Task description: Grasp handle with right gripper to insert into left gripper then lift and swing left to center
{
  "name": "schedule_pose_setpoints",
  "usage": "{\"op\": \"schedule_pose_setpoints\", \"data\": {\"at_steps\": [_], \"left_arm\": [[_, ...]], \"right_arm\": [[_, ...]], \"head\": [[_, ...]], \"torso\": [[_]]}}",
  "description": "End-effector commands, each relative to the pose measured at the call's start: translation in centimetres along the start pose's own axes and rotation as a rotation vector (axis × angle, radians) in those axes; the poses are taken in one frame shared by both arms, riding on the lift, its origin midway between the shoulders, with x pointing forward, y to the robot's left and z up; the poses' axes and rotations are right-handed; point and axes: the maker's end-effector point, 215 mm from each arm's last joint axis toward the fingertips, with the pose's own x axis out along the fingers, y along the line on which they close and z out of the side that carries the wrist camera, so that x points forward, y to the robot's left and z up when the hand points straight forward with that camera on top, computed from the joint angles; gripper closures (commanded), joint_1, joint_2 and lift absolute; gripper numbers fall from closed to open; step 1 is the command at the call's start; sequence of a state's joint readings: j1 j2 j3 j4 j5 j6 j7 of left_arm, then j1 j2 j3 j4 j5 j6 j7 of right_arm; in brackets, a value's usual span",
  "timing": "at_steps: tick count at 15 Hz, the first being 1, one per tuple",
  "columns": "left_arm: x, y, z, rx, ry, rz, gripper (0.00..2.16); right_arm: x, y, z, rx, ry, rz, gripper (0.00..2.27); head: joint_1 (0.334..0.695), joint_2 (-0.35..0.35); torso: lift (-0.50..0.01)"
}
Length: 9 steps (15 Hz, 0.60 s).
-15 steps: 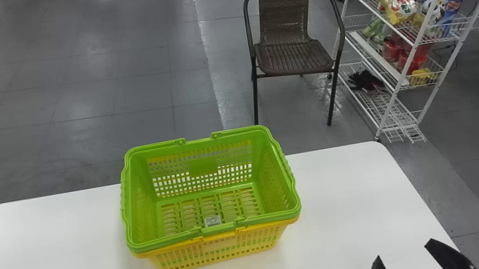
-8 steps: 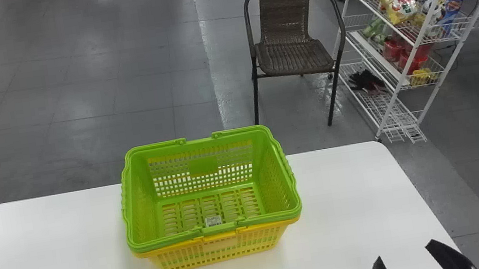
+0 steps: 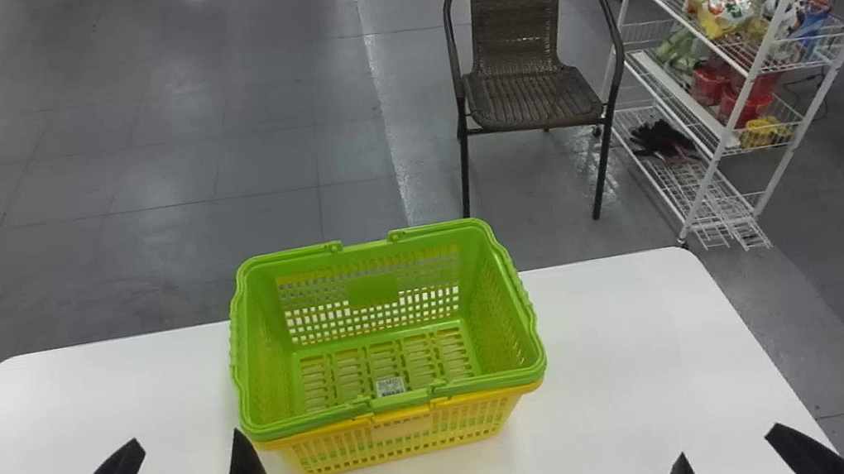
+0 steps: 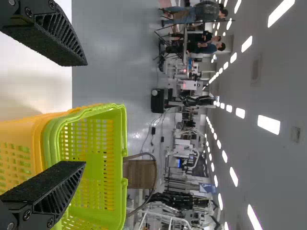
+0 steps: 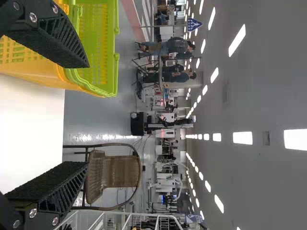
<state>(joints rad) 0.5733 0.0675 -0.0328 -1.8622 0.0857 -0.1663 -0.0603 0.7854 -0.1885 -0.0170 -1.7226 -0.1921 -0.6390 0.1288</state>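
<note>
My left gripper [image 3: 183,440] stands open over the table's near left part, in front of the baskets' left corner. At the bottom edge on the right, my right gripper [image 3: 727,444] is parked open. A green basket [image 3: 372,290] is nested in a yellow basket [image 3: 410,438], its handles lying along the long rims. In the left wrist view my left gripper [image 4: 86,115] has its fingers wide apart, the green basket [image 4: 98,163] beyond them. The right wrist view has my right gripper [image 5: 88,115] with nothing between its fingers, and the green basket [image 5: 98,43] off past one finger.
The baskets stand on a white table [image 3: 622,341]. Beyond its far edge are a brown wicker chair [image 3: 530,95] and, at the right, a white wire rack [image 3: 732,69] with snack bags.
My left gripper has come forward from the bottom edge, farther over the table. The head view has shifted slightly, moving the scene a little to the right. The baskets keep their place on the table.
</note>
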Motion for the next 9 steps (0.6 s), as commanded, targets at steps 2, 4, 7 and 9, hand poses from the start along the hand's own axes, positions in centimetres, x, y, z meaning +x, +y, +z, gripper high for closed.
{"op": "schedule_pose_setpoints", "data": {"at_steps": [2, 4, 7, 9], "left_arm": [[3.2, 1.6, 1.9, -0.027, 0.035, -0.009, 0.07], [5.0, 2.2, 1.9, -0.071, 0.083, -0.039, 0.06], [7.7, 3.3, 2.6, -0.118, 0.133, -0.049, 0.06], [9.2, 3.2, 2.1, -0.164, 0.200, -0.115, 0.08]], "right_arm": [[0.0, 0.1, -0.2, 0.002, 0.007, 0.001, 0.09], [0.0, 0.1, -0.3, 0.000, 0.008, 0.002, 0.09], [0.0, 0.2, -0.3, 0.001, 0.010, 0.004, 0.09], [0.0, 0.2, -0.5, 0.001, 0.016, 0.004, 0.09]], "head": [[0.695, -0.081], [0.695, -0.065], [0.695, -0.052], [0.695, -0.040]], "torso": [[0.000], [0.000], [0.000], [0.000]]}}
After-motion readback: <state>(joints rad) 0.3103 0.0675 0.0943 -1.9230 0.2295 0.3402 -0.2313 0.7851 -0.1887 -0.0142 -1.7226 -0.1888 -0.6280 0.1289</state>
